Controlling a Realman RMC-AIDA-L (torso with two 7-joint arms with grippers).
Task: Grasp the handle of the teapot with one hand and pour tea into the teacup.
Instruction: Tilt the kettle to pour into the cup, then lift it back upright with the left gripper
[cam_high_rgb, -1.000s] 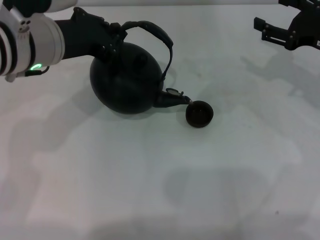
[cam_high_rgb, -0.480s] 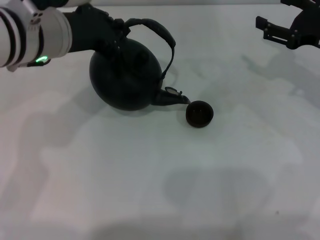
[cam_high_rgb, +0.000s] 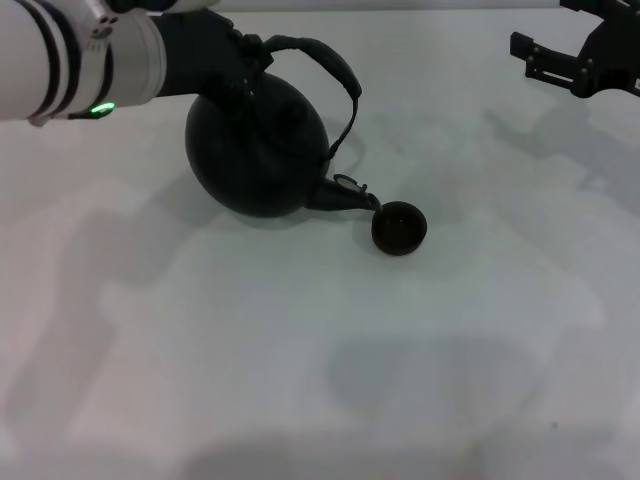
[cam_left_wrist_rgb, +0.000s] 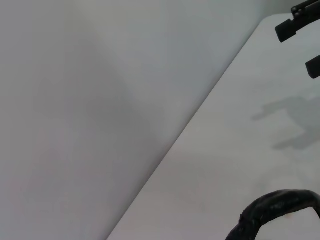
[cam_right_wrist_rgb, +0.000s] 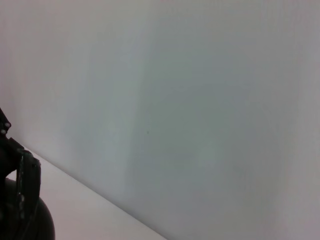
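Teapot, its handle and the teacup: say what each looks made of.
Teapot: matte black with faint sheen, likely cast iron or dark ceramic. Handle: black hoop, thicker rough-textured upper part, seemingly wrapped. Teacup: dark, dull glaze, probably ceramic. Left gripper holds the handle.

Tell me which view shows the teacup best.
The head view: the whole teacup shows there, standing on the table just beyond the teapot's spout. The left wrist view catches only a piece of the handle, and the right wrist view shows no cup.

Teapot (cam_high_rgb: 258, 145) now carried slightly higher and farther right by left gripper (cam_high_rgb: 243, 57), spout closer over teacup (cam_high_rgb: 399, 227).
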